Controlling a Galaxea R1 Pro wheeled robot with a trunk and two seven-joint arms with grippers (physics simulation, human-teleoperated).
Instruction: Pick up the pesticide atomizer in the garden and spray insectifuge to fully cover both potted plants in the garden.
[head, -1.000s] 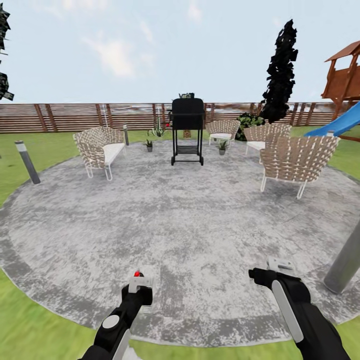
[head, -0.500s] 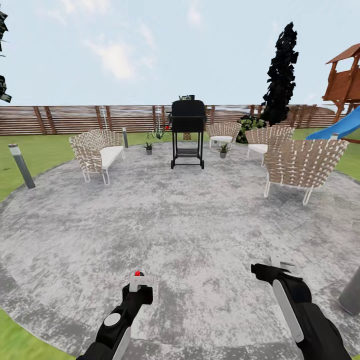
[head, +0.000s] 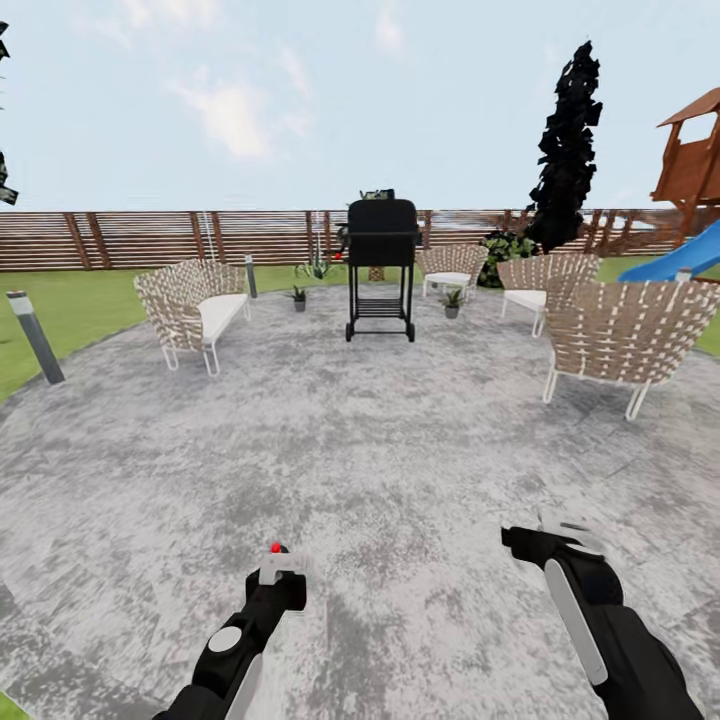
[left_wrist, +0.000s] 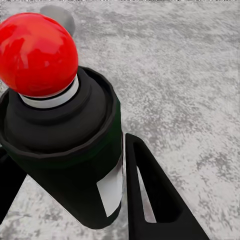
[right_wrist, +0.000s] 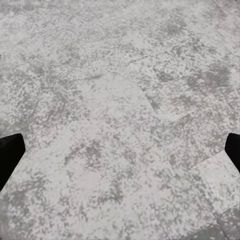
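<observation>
Left gripper (head: 277, 572) grasps the pesticide atomizer (left_wrist: 65, 150), red-capped; right gripper (head: 560, 528) spread, empty. Potted plants (head: 298, 296) (head: 452, 301) flank grill (head: 380, 262).

A fenced garden patio (head: 360, 450) with wicker chairs (head: 625, 335) and grill (head: 380, 265).

— Where does the head camera look?
— From high up, forward toward twelve o'clock, across the paved circle (head: 380, 420) to the fence (head: 150, 238).
— And the wrist cameras?
— Both point steeply down, close above that same grey paving (right_wrist: 120, 120).
</observation>
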